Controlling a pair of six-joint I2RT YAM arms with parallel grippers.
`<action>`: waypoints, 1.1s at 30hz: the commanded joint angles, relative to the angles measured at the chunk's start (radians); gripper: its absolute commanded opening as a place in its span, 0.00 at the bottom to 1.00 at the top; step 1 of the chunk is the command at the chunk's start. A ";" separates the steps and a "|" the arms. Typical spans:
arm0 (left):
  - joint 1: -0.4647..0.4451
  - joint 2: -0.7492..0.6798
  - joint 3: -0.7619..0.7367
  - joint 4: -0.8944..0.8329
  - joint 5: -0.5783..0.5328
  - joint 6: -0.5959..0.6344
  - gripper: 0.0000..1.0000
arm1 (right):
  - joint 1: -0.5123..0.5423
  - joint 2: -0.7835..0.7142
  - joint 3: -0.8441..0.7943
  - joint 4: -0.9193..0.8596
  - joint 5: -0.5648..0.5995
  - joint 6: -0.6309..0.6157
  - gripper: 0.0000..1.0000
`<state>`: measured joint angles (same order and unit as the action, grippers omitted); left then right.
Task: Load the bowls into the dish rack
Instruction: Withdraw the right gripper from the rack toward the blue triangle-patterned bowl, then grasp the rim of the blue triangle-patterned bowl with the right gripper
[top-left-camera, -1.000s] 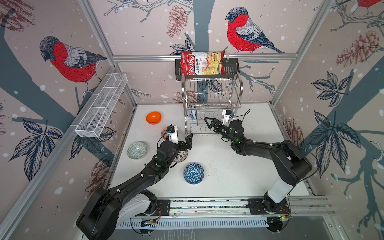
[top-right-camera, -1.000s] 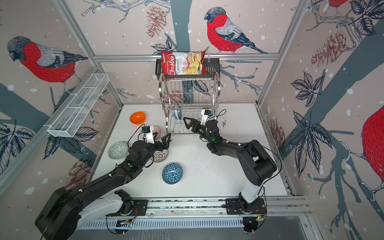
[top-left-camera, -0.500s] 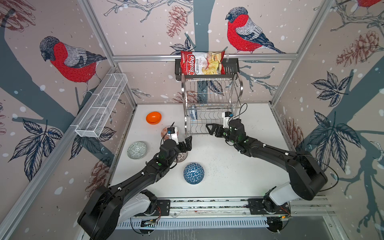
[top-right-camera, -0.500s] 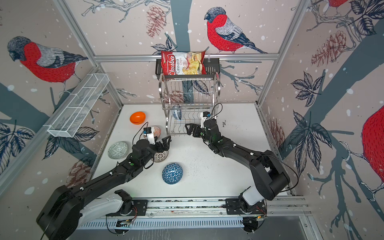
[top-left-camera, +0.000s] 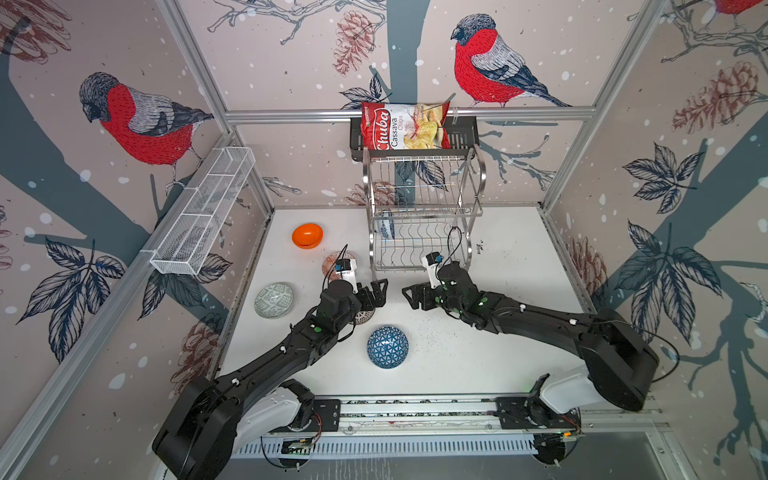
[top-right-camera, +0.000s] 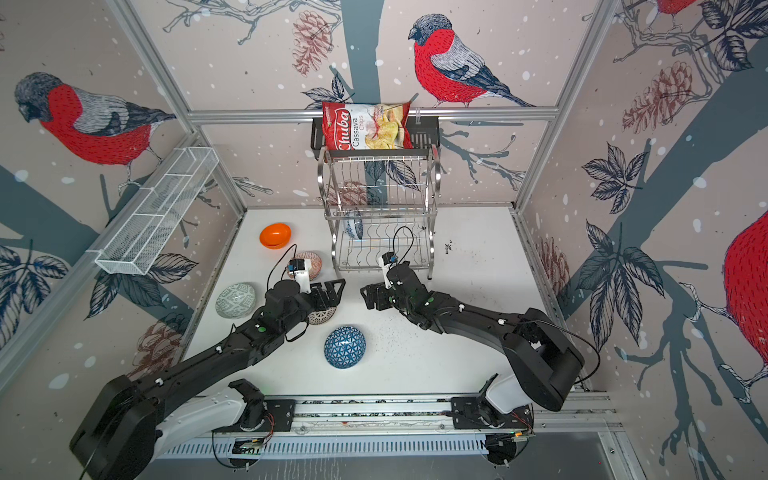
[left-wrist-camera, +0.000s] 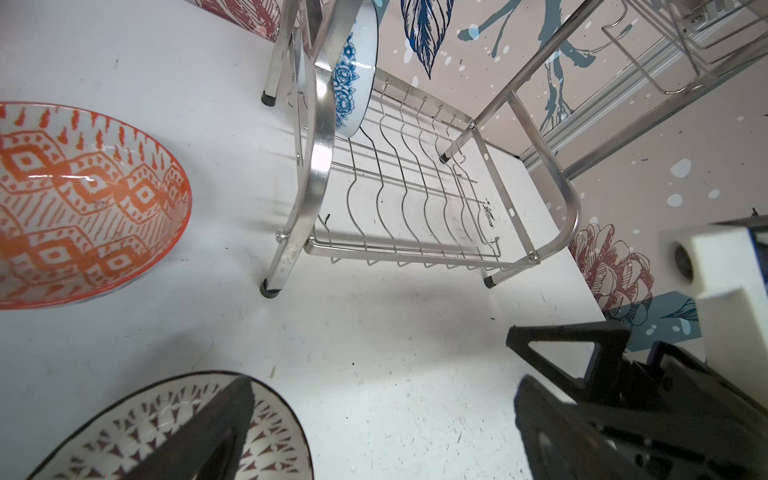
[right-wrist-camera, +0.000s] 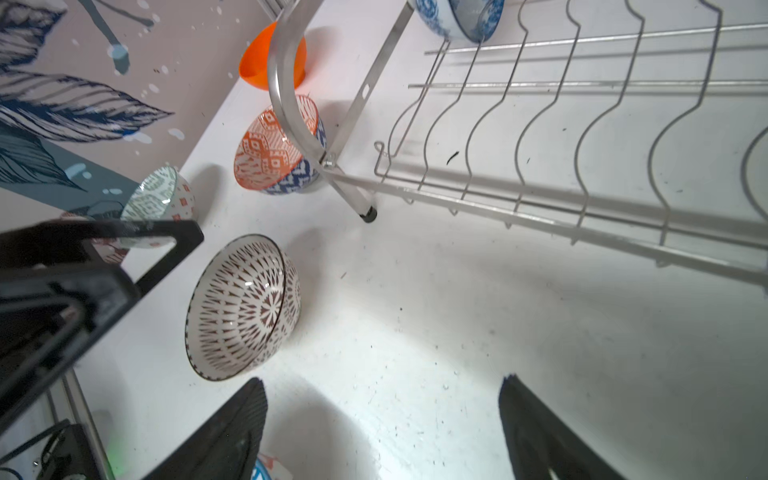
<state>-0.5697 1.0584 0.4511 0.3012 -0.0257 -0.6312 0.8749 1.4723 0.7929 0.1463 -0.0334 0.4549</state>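
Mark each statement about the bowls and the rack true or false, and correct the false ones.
1. The blue-floral bowl stands on edge in the lower tier of the dish rack. True.
2. The orange bowl sits in the rack's upper tier. False: it sits on the table, left of the rack in both top views.
3. The blue bowl with white triangles lies upside down on the table. True.
4. The right gripper holds the black-dotted bowl. False: its jaws are open and empty, and that bowl sits on the table by the left gripper.
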 joint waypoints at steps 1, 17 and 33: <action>0.003 -0.007 0.007 -0.007 0.005 -0.018 0.98 | 0.041 -0.008 0.009 -0.083 0.035 -0.041 0.85; 0.059 -0.012 -0.002 -0.007 0.059 -0.029 0.98 | 0.217 0.034 0.028 -0.175 0.056 -0.030 0.67; 0.089 -0.020 -0.011 -0.005 0.099 -0.021 0.98 | 0.251 0.178 0.083 -0.197 0.103 -0.013 0.36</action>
<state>-0.4835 1.0420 0.4427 0.2836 0.0570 -0.6556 1.1252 1.6432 0.8700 -0.0391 0.0479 0.4297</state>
